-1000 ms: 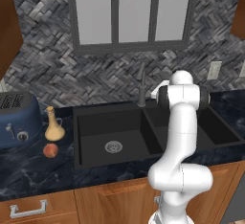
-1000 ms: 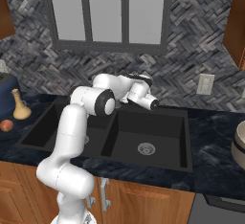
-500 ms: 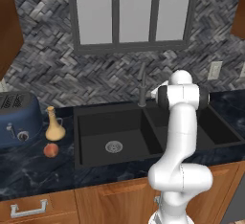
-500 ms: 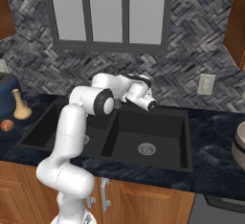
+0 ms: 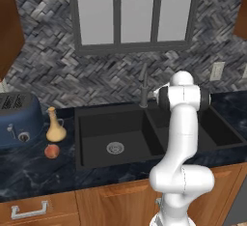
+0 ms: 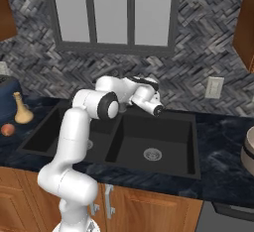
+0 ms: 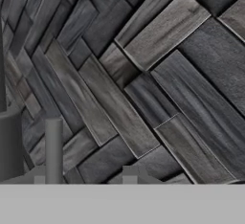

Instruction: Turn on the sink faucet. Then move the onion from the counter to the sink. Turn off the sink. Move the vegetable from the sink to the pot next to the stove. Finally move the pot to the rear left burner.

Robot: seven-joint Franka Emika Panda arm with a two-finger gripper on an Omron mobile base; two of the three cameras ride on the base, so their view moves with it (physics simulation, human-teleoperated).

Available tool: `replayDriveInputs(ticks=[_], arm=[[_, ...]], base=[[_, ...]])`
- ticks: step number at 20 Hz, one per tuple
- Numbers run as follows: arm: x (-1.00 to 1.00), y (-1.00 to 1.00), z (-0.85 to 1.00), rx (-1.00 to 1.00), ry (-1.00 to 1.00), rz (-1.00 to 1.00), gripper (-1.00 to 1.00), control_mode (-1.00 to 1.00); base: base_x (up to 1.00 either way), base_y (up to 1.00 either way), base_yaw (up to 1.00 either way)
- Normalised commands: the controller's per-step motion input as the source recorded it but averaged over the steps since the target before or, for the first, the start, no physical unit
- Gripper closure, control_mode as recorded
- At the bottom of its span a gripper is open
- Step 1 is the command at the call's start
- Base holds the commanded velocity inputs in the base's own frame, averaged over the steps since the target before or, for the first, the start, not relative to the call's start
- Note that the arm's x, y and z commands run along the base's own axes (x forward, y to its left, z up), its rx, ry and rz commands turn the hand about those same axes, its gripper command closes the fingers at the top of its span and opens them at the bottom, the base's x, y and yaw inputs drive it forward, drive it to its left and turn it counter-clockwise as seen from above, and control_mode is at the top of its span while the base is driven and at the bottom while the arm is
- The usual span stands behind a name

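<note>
**A rendered home kitchen**

This is a domestic kitchen. A matte black double sink [image 5: 144, 133] with round silver drains is set into a dark marbled tabletop [image 5: 34, 167], and a slim dark faucet [image 5: 143, 86] rises behind it. The wall is grey herringbone tile [image 6: 198, 52] with a three-pane window [image 5: 135, 12] above and a wall outlet [image 6: 214, 87]. Wooden cabinets [image 6: 163, 216] with metal handles run below. A blue toaster [image 5: 17, 119] stands on the tabletop at the left.
</note>
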Motion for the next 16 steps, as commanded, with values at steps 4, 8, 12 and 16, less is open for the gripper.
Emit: replayDriveInputs(ticks=[4, 8, 12, 16], arm=[[0.0, -0.56, -0.34, 0.03, 0.0, 0.0, 1.0, -1.0], [0.0, -0.56, -0.37, 0.04, 0.0, 0.0, 1.0, -1.0], [0.0, -0.57, -0.4, 0.04, 0.01, 0.0, 1.0, -1.0], [0.0, -0.58, -0.42, 0.04, 0.02, 0.0, 1.0, -1.0]], base=[[0.0, 0.0, 0.0], [0.0, 0.0, 0.0], [0.0, 0.0, 0.0], [0.0, 0.0, 0.0]])
